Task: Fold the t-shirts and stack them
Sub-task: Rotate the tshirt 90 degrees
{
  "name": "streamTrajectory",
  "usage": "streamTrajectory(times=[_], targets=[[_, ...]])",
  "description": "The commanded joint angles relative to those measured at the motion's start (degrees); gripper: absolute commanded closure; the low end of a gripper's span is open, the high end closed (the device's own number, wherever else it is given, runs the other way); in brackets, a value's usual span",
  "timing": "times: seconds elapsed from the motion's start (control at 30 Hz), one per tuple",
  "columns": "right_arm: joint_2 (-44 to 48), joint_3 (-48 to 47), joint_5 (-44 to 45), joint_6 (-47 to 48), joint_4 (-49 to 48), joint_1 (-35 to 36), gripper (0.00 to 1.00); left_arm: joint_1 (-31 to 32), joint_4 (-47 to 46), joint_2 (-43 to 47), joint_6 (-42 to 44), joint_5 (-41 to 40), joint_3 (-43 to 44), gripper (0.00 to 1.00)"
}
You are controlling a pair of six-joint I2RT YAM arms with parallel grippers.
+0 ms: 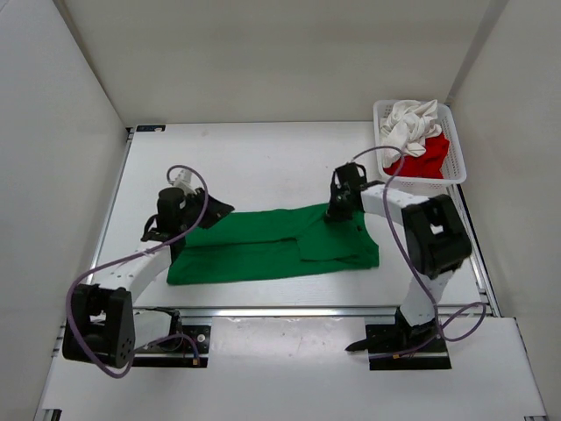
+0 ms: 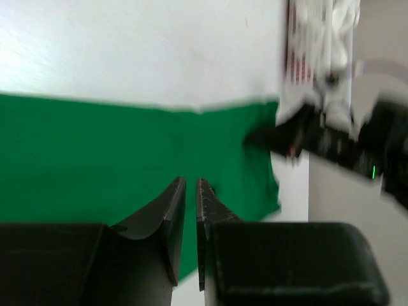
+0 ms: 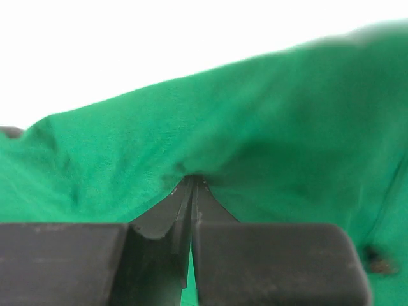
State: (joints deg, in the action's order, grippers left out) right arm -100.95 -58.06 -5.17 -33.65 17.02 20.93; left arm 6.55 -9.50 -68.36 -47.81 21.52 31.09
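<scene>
Right gripper [image 3: 193, 182] pinches a pucker of the green t-shirt [image 3: 287, 127], which lies spread mid-frame in the overhead view. Your left gripper [image 2: 191, 185] stands narrowly parted, apparently empty; close it on the shirt's edge, then lift both sides evenly.

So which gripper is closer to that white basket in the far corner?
Right. The right gripper pinches the far edge of the green t-shirt, just short of the basket; the left gripper is at the shirt's opposite end, farther off.

One t-shirt [image 1: 263, 246] lies centrally; the basket [image 1: 457, 145], far right, holds seemingly two.
</scene>
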Motion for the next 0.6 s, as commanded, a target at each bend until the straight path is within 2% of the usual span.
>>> streamTrajectory(times=[0.0, 0.03, 0.07, 0.1, 0.13, 0.17, 0.2, 0.23, 0.27, 0.3, 0.33, 0.37, 0.4, 0.43, 0.5, 0.57], targets=[[-10.9, -10.88, 1.22, 2.35, -2.08, -0.45, 1.0, 5.22, 4.74, 1.47, 3.86, 0.54, -1.02, 0.76], [-12.85, -13.89, 0.61, 2.45, -0.16, -0.54, 1.0, 5.84, 5.19, 2.17, 4.74, 0.54, -1.47, 0.76], [-18.35, -22.45, -1.05, 2.88, 2.56, -0.8, 1.0, 6.54, 5.97, 2.44, 5.62, 0.8, -2.43, 0.76], [-24.85, -33.5, -1.85, 4.28, 4.32, -0.28, 1.0, 6.81, 6.42, 3.48, 5.54, 0.89, -3.66, 0.76], [-28.13, -48.05, -3.17, 5.16, 9.82, -0.27, 1.0, 7.07, 6.68, 4.54, 5.62, 0.89, -4.45, 0.76], [-36.34, -57.24, -4.66, 6.3, 17.36, 0.42, 1.0, 7.25, 8.42, 5.33, 6.15, 0.81, -5.16, 0.76], [-46.26, -79.0, -5.72, 7.71, 21.44, 1.21, 1.0, 7.43, 9.49, 6.56, 6.59, 0.37, -6.03, 0.75], [-51.58, -103.67, -6.51, 7.37, 28.53, 1.57, 1.0, 7.95, 9.5, 8.48, 6.85, -0.33, -6.3, 0.75], [-51.72, -98.78, -11.74, 6.67, 20.85, 1.75, 1.0, 8.39, 11.67, 9.29, 6.59, -0.6, -7.44, 0.75], [-42.06, -81.25, -14.14, 2.92, 7.81, 1.66, 1.0, 8.74, 13.0, 11.56, 6.42, -1.82, -8.06, 0.75], [-35.26, -72.19, -16.6, 1.67, 4.2, 1.49, 0.98, 9.01, 14.23, 13.32, 6.5, -3.14, -8.76, 0.74], [-33.02, -73.24, -15.58, 2.44, 3.64, 1.75, 0.96, 8.58, 14.68, 15.17, 6.5, -3.84, -9.12, 0.74], [-31.43, -75.77, -13.4, 5.14, 8.86, 2.79, 0.89, 9.01, 14.68, 15.97, 6.07, -4.11, -10.08, 0.74], [-31.5, -82.93, -12.85, 7.96, 12.13, 3.15, 0.86, 8.31, 14.25, 16.84, 5.72, -3.51, -10.96, 0.74], [-31.94, -93.65, -12.85, 10.26, 25.8, 3.59, 0.71, 9.79, 13.98, 17.38, 4.75, -3.59, -11.49, 0.74], [-32.47, -103.7, -11.19, 13.07, 36.26, 4.56, 0.68, 11.64, 13.63, 16.68, 5.27, -5.33, -11.32, 0.73]])
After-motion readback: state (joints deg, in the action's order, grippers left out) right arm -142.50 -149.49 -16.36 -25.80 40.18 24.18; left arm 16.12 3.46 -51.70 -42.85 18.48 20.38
